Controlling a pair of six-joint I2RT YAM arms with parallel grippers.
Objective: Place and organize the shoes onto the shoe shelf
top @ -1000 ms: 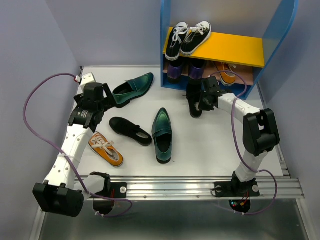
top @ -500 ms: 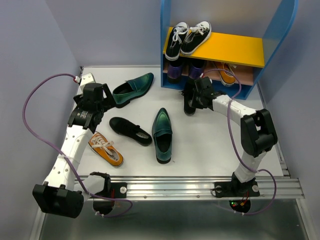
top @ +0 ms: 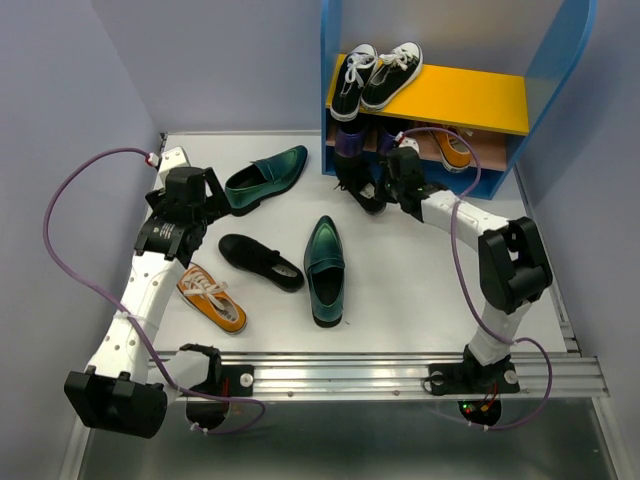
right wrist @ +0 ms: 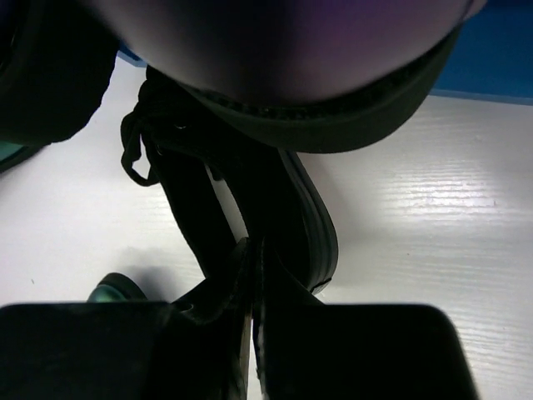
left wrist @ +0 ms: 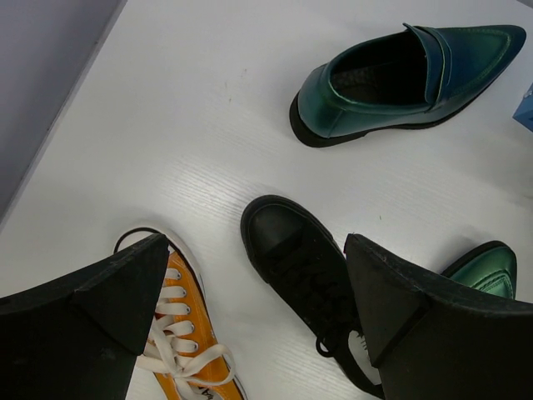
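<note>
So right gripper [right wrist: 251, 267] pinches a black shoe [right wrist: 200, 200] by the shoe shelf [top: 329, 90]; left gripper [left wrist: 254, 267] hangs wide open over second black shoe [left wrist: 304, 271].

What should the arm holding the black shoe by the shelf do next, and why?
Probably the right gripper should ease the black shoe forward onto the shoe shelf, on its lower board beside the purple shoes. Its jaws are shut on the shoe's rim, and the shoe is just in front of the shelf, not yet on it.
</note>
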